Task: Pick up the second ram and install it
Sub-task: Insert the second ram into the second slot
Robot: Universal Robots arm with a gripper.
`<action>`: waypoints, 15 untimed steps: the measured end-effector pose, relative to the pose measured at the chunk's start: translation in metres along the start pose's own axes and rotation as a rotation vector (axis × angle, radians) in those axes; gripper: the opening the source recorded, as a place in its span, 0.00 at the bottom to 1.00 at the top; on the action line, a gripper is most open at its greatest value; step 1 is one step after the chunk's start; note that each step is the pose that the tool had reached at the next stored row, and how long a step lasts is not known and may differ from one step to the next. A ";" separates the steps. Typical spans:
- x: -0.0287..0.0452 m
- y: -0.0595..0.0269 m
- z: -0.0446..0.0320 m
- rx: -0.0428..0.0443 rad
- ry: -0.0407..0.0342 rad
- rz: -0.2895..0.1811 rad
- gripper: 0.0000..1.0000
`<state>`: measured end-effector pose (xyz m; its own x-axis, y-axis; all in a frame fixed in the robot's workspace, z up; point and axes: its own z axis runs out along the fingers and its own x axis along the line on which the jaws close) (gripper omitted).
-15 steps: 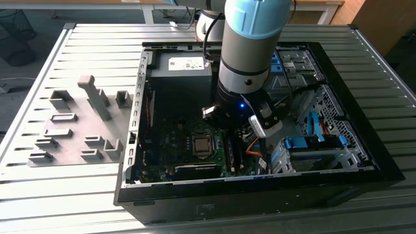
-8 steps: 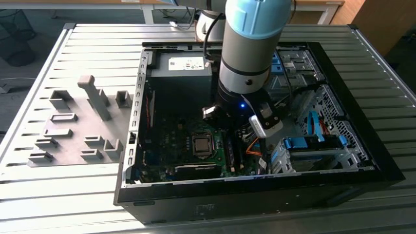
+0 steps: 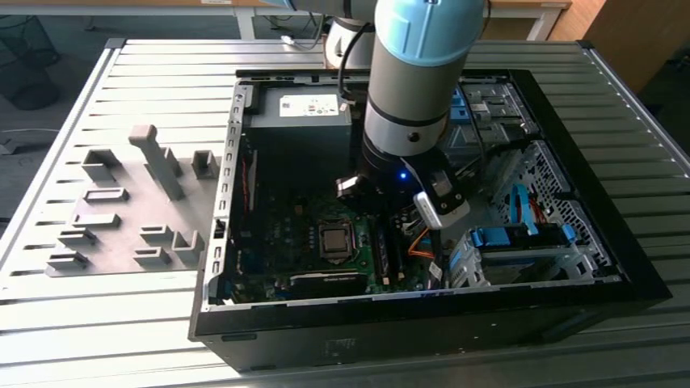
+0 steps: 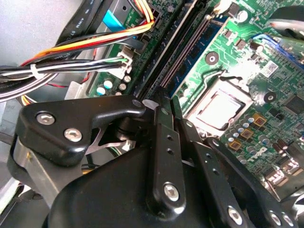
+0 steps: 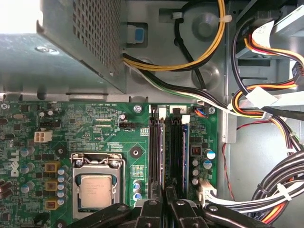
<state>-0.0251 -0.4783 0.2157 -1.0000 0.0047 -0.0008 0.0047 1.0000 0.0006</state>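
Ribbed grey metal slats form the table [image 3: 140, 323], carrying a flat grey fixture plate [image 3: 119, 218] with blocky raised holders at the exterior view's left. Beside it lies an open black case [image 3: 603, 283], its green board [image 3: 291, 250] studded with a square metal-lidded processor [image 5: 95, 190]. Bundled yellow, orange and black cables [image 5: 266, 109] curl near long black memory slots [image 5: 156, 152]. The arm [image 3: 415, 81], a smooth grey and pale-blue cylinder, reaches into the case. The gripper [image 4: 166, 107], matte black with bolted links, has its fingers drawn close together over the slots, pinching a thin dark edge that seems to be the ram [image 4: 172, 105], standing just above a slot.
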 end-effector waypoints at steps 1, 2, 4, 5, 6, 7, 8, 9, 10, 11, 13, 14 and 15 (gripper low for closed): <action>0.0000 0.0000 0.0000 0.0001 0.0000 0.000 0.14; 0.0000 0.0000 0.0000 0.0001 0.0000 0.000 0.14; -0.0001 0.0000 0.0003 -0.0001 -0.0001 0.000 0.14; -0.0003 0.0000 0.0007 -0.0004 -0.0001 0.001 0.14; -0.0005 0.0000 0.0012 -0.0008 0.0000 0.001 0.14; -0.0006 0.0000 0.0016 -0.0010 0.0000 0.001 0.14; -0.0006 0.0000 0.0020 -0.0010 0.0000 0.002 0.14; -0.0006 0.0000 0.0021 -0.0009 0.0000 0.002 0.14; -0.0006 0.0000 0.0021 -0.0009 0.0000 0.002 0.14; -0.0006 0.0000 0.0021 -0.0008 0.0000 0.002 0.14; -0.0006 0.0000 0.0021 -0.0009 0.0000 0.002 0.14; -0.0006 0.0000 0.0022 -0.0009 0.0000 0.002 0.14; -0.0006 0.0000 0.0022 -0.0010 0.0000 0.002 0.14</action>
<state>-0.0245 -0.4784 0.2135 -1.0000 0.0068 -0.0008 0.0068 1.0000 0.0016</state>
